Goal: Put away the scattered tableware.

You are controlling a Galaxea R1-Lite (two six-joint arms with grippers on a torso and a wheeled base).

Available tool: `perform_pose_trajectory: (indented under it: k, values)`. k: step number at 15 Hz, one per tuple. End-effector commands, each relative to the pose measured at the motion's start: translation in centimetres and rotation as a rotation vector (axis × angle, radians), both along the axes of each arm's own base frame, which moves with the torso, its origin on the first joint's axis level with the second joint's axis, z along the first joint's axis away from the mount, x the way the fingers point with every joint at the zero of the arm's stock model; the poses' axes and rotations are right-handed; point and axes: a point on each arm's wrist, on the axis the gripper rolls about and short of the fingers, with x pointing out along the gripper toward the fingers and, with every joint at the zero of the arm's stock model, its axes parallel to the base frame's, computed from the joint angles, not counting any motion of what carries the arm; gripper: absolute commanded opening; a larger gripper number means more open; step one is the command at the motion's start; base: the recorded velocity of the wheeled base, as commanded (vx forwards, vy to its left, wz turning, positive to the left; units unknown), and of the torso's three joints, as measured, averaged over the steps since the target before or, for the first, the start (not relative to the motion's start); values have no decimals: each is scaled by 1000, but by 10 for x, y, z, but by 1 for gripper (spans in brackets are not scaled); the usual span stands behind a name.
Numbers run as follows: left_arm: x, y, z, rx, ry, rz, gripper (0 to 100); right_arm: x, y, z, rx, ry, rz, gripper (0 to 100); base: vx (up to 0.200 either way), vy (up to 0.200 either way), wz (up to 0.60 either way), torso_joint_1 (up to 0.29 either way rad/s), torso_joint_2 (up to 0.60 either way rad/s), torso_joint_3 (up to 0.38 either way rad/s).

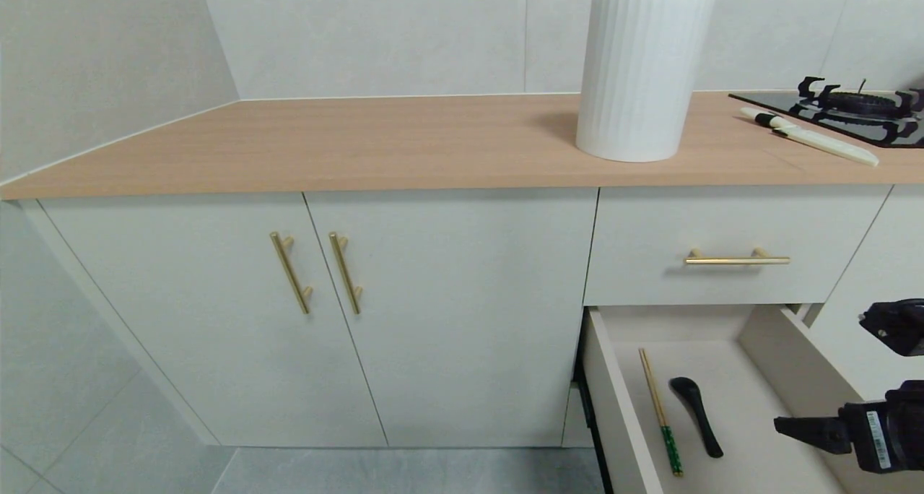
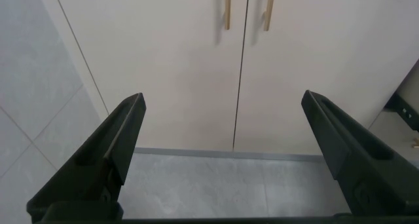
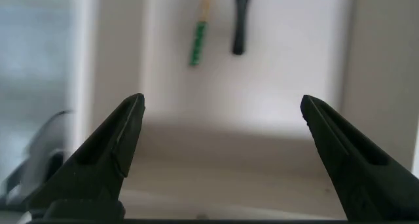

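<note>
The lower drawer (image 1: 605, 400) stands pulled out at the bottom right. In it lie a pair of wooden chopsticks (image 1: 660, 411) with green ends and a black spoon (image 1: 696, 414), side by side. My right gripper (image 1: 830, 375) hangs open over the drawer's near right part, holding nothing. Its wrist view looks down past the fingers at the chopsticks (image 3: 198, 31) and spoon (image 3: 241, 21). A white-bladed knife (image 1: 808, 136) rests on the counter beside the stove. My left gripper (image 2: 222, 98) is open and empty, low in front of the cabinet doors (image 2: 236, 67).
A tall white ribbed container (image 1: 642, 75) stands on the wooden counter (image 1: 361, 140). A black gas stove (image 1: 859, 111) sits at the far right. The upper drawer (image 1: 736, 245) is closed, as are the double doors (image 1: 317, 313) with gold handles. Grey tiled floor lies below.
</note>
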Motion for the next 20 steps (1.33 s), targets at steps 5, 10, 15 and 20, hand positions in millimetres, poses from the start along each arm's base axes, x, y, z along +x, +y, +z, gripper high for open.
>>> perform_pose_trajectory:
  k: [5,10,15,20]
  values:
    - [0,0,0,-5,-1,1,100,-27,-1,-5,2,-15,24,100,-120,0,0,1,1,0]
    - [0,0,0,-5,-1,1,100,-44,-4,-13,-2,-1,25,100,-200,0,0,0,1,4]
    - [0,0,0,-5,-1,1,100,-48,1,-20,-16,113,77,100,0,0,0,0,0,0]
    - [0,0,0,-5,-1,1,100,-38,14,-43,-73,343,164,100,0,0,0,0,0,0]
